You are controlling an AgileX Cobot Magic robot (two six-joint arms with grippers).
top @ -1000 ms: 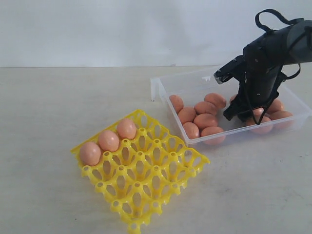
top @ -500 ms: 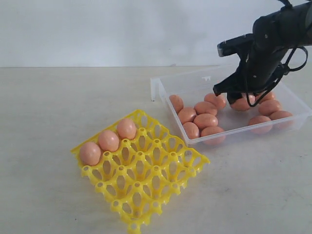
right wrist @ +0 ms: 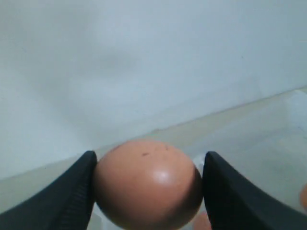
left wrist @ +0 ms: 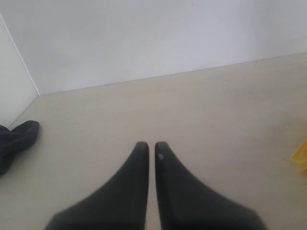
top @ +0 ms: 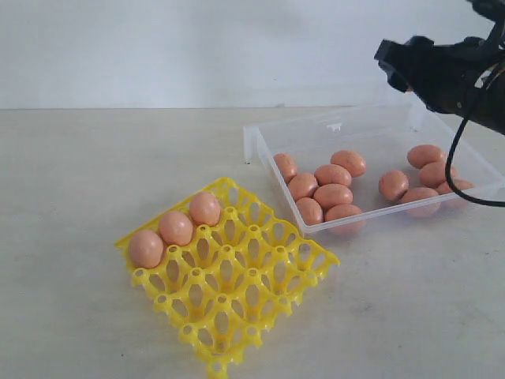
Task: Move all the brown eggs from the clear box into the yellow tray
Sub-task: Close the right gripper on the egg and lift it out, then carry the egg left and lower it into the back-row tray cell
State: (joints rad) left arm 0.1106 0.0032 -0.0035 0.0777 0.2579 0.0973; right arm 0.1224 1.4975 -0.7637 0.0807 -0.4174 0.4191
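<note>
Right claw (right wrist: 149,163) is up high with one brown egg (right wrist: 148,187) gripped between its two dark fingers!

Over on the exterior view, the right arm (top: 446,75) hangs above the far right corner of the clear box (top: 256,146), and the loose brown eggs (top: 333,195) lie in two bunches on its floor. Three more eggs (top: 175,227) sit in a row along one edge of the yellow tray (top: 237,308), just beside the box on the counter (top: 95,174). Left claw (left wrist: 150,146) is clenched on nothing, well above the counter.
</note>
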